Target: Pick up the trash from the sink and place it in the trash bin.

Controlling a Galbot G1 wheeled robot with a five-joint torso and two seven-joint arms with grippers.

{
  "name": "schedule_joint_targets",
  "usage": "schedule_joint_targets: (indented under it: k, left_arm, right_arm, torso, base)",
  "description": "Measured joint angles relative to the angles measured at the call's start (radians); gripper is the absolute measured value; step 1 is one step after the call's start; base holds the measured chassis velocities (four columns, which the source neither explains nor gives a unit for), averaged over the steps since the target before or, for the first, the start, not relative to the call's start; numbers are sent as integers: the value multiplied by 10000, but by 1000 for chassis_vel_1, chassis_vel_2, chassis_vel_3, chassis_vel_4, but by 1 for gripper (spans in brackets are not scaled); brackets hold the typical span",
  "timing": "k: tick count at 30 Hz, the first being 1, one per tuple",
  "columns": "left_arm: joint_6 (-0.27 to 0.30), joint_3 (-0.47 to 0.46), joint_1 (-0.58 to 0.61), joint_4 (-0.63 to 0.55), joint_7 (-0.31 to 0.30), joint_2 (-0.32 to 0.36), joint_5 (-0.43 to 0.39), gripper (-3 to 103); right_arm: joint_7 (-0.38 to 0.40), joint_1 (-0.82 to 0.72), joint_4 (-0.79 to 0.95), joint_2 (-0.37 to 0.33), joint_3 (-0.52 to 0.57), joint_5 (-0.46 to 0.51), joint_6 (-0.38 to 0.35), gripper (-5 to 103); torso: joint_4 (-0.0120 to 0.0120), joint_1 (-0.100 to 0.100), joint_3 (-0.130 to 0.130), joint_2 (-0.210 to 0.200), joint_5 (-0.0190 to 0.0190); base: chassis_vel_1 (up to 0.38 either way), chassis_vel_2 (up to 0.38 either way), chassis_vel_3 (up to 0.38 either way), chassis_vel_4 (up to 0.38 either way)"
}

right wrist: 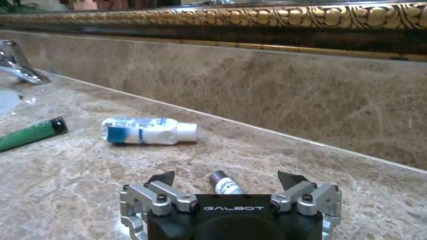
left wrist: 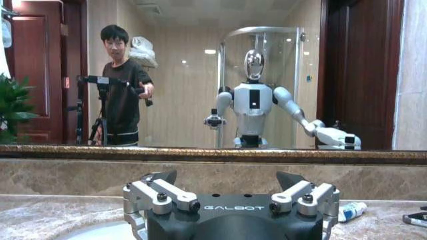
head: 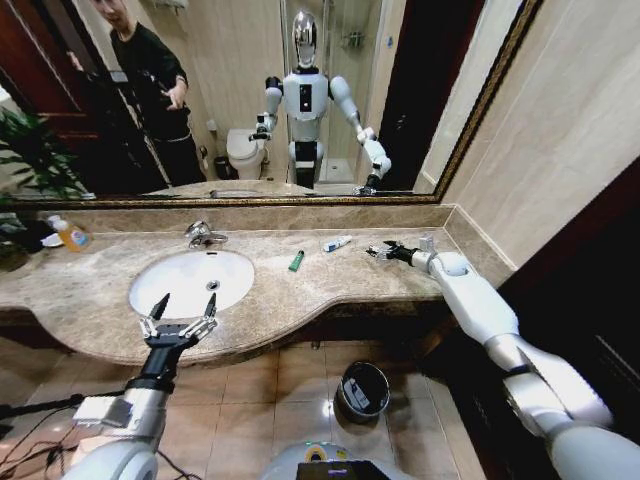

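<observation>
Trash, a small grey tube (right wrist: 225, 183), lay between the right gripper's (head: 383, 251) wide-open, empty jaws at centre-right; closing off-centre could roll it away.

Bathroom, marble and mirror

I saw a beige marble surface (head: 330, 275) under a wide gold-framed mirror (head: 300, 100), tan floor tiles (head: 300, 390) below, a potted plant (head: 25, 160) at the left, and a white toilet (head: 243, 152) reflected in the glass.
</observation>
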Motion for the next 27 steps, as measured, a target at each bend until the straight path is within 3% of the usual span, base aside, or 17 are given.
schedule_joint_targets:
  k: [5, 8, 10, 12, 19, 27]
  left_arm:
    - [0, 0, 0, 0, 0, 0, 0, 100]
    - [0, 0, 0, 0, 0, 0, 0, 100]
    - [0, 0, 0, -1, 0, 0, 0, 100]
    - [1, 0, 0, 0, 0, 0, 0, 100]
    - [0, 0, 0, 0, 0, 0, 0, 100]
    - [0, 0, 0, 0, 0, 0, 0, 100]
  right_arm:
    - [1, 76, -228, 8, -6, -10, -59, 97]
    - [-19, -76, -276, 5, 67, -68, -64, 86]
    - [-24, -114, -263, 1, 79, -68, -64, 86]
    - [-30, -243, -139, -13, 124, 7, -50, 77]
    - [260, -470, 442, 39, 132, 2, -335, 86]
    - [448, -484, 608, 107, -35, 50, -494, 83]
  torso:
    - [-1, 0, 0, 0, 0]
    - [-1, 0, 0, 2, 1]
    - [-1, 0, 0, 1, 3]
    - [-2, 0, 0, 2, 2]
    - [-1, -1, 0, 1, 0]
    - [0, 0, 0, 1, 1]
  base:
    - [0, 0, 0, 0]
    - [0, 0, 0, 0]
    - [0, 0, 0, 0]
    - [0, 0, 0, 0]
    - [0, 0, 0, 0]
    - [0, 0, 0, 0]
